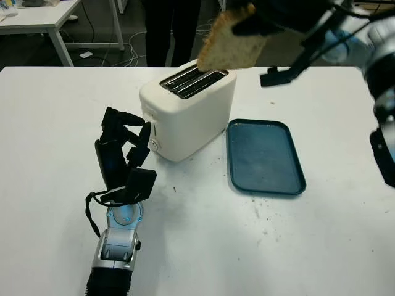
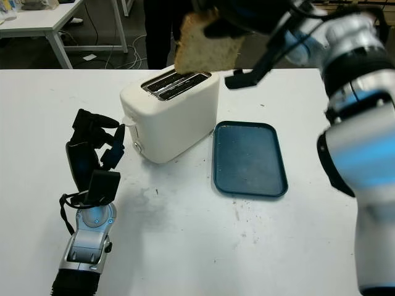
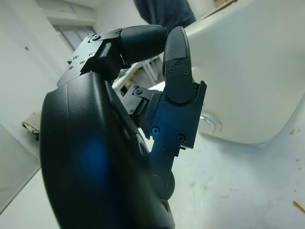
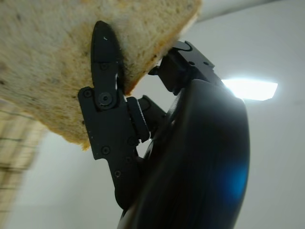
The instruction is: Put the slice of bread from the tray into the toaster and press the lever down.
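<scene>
Carrying the slice of bread above the toaster, the right hand pinches the slice along its upper edge between its black fingers; the lower corner of the slice hangs just over the far end of the twin slots, tilted and not yet entered. Progress, as judged: the bread is off the blue tray, which lies bare on the desk just beside the toaster, so pick-up and transfer are done; lowering the slice into a slot, releasing it and pressing the lever remain. The left hand is held above the desk close beside the toaster's near end, fingers curled and holding nothing, near the round knob on that face. Surroundings: crumbs dot the desk; a person in dark clothing stands behind it, and another white table stands farther back. Nothing blocks the slots, though the slice's tilt would likely need squaring before it drops in.
</scene>
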### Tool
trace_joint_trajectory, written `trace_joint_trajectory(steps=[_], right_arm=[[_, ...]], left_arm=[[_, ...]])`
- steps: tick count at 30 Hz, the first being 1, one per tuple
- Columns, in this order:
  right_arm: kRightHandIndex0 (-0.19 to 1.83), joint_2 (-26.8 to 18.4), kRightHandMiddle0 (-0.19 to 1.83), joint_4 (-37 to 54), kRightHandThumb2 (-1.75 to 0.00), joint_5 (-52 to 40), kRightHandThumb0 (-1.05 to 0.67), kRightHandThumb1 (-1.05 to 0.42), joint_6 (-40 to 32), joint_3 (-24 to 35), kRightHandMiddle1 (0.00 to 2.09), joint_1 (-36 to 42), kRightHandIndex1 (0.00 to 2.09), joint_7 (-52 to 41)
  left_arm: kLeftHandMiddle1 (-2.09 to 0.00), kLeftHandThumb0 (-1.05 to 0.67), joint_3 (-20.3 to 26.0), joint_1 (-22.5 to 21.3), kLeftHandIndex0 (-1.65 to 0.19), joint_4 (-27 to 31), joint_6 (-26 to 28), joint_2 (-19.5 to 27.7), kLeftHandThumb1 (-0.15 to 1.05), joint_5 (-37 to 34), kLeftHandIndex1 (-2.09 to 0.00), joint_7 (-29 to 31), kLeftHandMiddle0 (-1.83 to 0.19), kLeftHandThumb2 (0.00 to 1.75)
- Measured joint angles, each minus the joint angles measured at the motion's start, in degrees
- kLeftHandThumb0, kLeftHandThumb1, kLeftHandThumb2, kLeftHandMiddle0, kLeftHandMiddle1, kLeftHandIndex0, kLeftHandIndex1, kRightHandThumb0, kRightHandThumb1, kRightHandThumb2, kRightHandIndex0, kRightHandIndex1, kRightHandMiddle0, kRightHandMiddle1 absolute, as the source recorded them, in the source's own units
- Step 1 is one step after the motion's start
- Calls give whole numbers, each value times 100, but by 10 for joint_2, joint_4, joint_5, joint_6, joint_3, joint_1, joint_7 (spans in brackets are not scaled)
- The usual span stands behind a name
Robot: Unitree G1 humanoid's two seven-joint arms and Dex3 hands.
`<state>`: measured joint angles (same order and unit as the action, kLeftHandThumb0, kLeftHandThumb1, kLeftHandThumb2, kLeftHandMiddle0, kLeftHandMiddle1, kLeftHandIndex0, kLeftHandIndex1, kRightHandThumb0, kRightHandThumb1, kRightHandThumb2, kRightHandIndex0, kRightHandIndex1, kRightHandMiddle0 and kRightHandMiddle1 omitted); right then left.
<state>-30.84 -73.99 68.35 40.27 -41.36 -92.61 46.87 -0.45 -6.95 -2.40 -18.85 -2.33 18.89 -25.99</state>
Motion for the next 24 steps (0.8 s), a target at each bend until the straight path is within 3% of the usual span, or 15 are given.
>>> trace_joint_trajectory(steps=[14, 17, 21, 24], right_arm=[[120, 47, 90, -34, -58, 75, -61, -92, -54, -140, 175, -36, 175, 73], [120, 51, 89, -38, -43, 91, -59, -92, -65, -168, 175, -36, 175, 80], [121, 57, 90, -42, -58, 107, -60, -92, -79, -195, 175, -36, 175, 101], [121, 61, 90, -43, -59, 120, -60, -92, -95, -218, 175, -36, 175, 119]], left_arm=[[-175, -40, 1, 0, -39, 0, 3, 0, 92, -1, -172, 1, -76, 40], [-175, -40, 2, 0, -39, 1, 4, 0, 92, -1, -172, 1, -76, 40], [-175, -40, 2, 0, -38, 4, 4, 0, 92, -1, -172, 1, -75, 40], [-175, -39, 2, 0, -38, 4, 4, 0, 92, -1, -172, 1, -75, 40]])
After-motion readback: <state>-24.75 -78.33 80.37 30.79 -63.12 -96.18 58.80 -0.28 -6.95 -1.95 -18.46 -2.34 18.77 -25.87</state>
